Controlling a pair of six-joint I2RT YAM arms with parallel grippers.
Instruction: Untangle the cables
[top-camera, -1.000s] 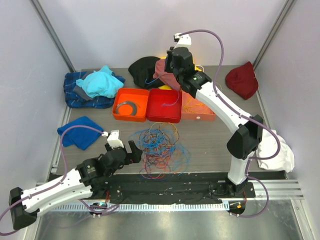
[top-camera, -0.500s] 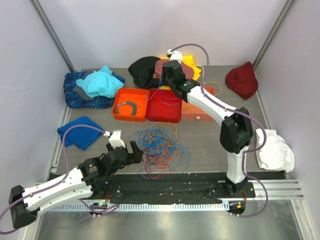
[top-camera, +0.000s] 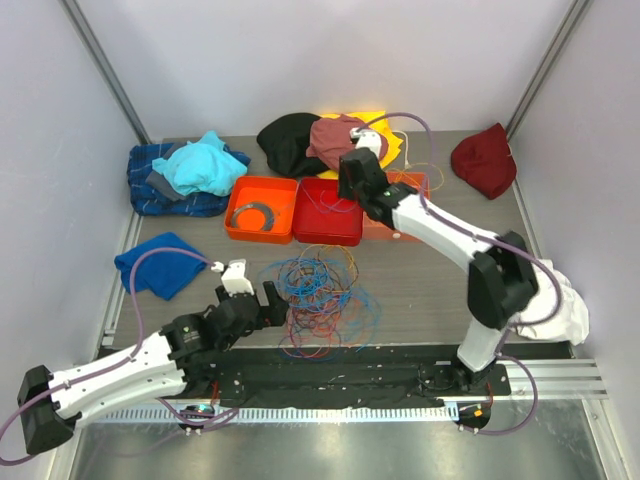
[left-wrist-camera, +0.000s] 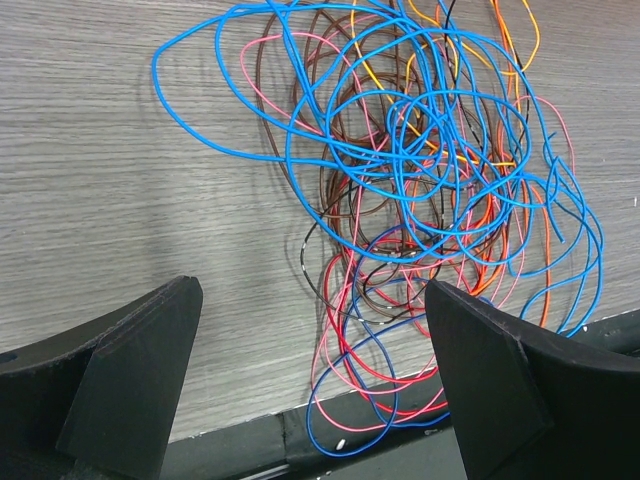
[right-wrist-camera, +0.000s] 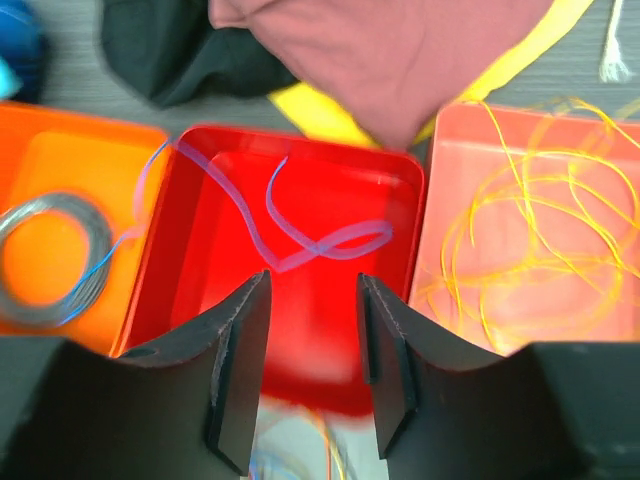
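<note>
The left gripper (top-camera: 262, 300) hangs low over the grey wooden bench (top-camera: 430, 290) with its two black fingers spread wide apart. It holds nothing. The messy pile of thin cables, blue, red, pink, orange and brown (top-camera: 322, 292), lies on the bench right in front of this gripper, a little to its right side. In the left wrist view the left gripper (left-wrist-camera: 312, 295) points straight at the pile (left-wrist-camera: 420, 170). The near loops of red and blue lie between the two fingers, and the rest spreads away ahead. One big blue loop sticks out to the left. The pile is round and loose, so it has no real long side.

The right gripper (top-camera: 348, 190) is far from the pile, which lies well behind it. Its fingers are parted, with nothing between them. It hangs over the shiny red tray (right-wrist-camera: 400, 300). One purple cable with blue ends (right-wrist-camera: 335, 242) lies loose in that tray, just ahead of the right gripper (right-wrist-camera: 313, 370).

The left gripper is much nearer to the pile. I think the next pull could start there, maybe at the big blue loop.
</note>
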